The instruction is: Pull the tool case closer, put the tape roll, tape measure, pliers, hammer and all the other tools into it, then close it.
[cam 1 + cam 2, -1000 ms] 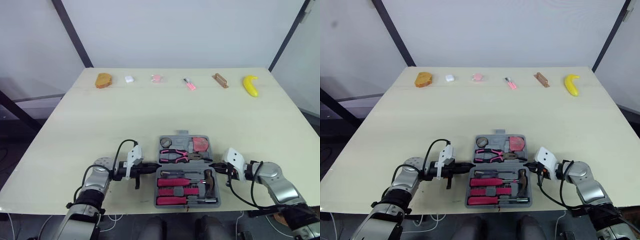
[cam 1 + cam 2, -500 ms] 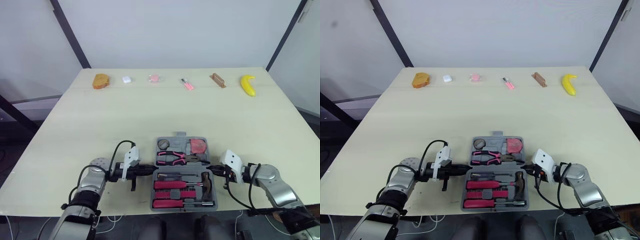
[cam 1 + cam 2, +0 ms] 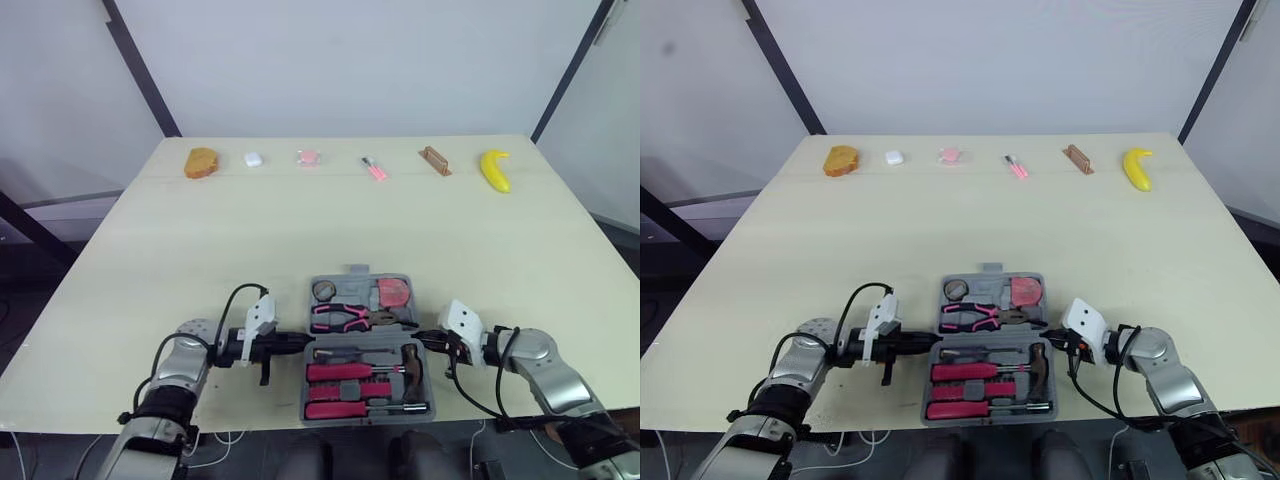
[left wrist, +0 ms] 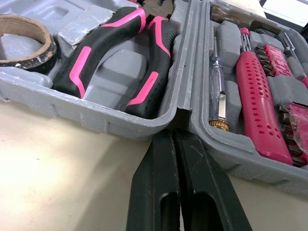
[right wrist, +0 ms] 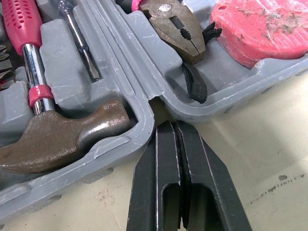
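Note:
The grey tool case (image 3: 364, 282) lies open near the table's front edge. Its far half holds the tape roll (image 3: 323, 291), the pink-handled pliers (image 3: 345, 318) and the pink tape measure (image 3: 397, 293). Its near half holds the hammer (image 3: 413, 360) and red screwdrivers (image 3: 345, 372). My left gripper (image 3: 300, 341) is shut, its tips pressed into the hinge notch on the case's left side (image 4: 174, 134). On the case's right side my right gripper (image 3: 420, 338) is also shut, with its tips at the hinge notch (image 5: 172, 126).
A row of small items lines the far edge: a bread piece (image 3: 201, 162), a white item (image 3: 252, 158), a pink item (image 3: 307, 157), a small pink tool (image 3: 376, 169), a brown block (image 3: 436, 160) and a banana (image 3: 494, 169). Bare tabletop (image 3: 300, 230) lies between them and the case.
The view has shifted slightly. The case and both shut grippers sit about where they were a second ago.

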{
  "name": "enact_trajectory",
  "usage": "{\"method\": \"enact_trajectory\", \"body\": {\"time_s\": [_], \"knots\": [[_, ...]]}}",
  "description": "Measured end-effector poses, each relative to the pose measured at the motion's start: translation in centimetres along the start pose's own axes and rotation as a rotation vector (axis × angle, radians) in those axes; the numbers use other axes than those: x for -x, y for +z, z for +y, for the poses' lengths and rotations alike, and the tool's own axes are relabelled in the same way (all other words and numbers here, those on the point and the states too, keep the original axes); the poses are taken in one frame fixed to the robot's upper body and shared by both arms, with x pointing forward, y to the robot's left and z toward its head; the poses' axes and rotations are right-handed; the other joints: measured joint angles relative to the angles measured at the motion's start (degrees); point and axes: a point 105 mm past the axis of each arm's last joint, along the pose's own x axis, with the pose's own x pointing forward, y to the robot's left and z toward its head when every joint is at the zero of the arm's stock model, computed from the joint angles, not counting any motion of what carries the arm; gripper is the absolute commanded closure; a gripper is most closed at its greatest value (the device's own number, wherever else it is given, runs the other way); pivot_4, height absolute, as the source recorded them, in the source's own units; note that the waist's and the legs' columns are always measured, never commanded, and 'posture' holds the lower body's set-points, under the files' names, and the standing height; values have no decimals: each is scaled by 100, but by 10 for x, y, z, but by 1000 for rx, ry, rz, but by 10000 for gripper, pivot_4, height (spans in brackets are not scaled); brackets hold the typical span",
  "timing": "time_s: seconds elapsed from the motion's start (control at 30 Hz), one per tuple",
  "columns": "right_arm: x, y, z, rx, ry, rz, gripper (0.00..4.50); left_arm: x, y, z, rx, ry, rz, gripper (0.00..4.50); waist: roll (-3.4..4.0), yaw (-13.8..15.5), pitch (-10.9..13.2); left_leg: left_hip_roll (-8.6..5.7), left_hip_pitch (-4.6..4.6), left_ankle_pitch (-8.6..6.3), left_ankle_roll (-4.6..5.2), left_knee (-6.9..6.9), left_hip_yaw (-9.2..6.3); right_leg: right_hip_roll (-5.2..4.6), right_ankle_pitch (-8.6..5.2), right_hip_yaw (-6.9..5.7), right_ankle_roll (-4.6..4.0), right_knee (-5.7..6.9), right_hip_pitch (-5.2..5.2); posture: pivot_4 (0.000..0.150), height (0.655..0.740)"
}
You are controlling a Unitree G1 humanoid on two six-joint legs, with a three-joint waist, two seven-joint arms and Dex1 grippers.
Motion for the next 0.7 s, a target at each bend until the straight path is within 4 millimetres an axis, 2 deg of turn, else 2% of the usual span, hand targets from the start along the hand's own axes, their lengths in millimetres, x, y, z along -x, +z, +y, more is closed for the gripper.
{"method": "enact_trajectory", "body": {"time_s": [0.7], "knots": [[4,-2,-5,9,-24,-4,45000,1,6,9,-36,51,3,43705,-1,25,0,-4,6,0,0,2,1,-3,0,3,0,18,0,1500,7400]]}}
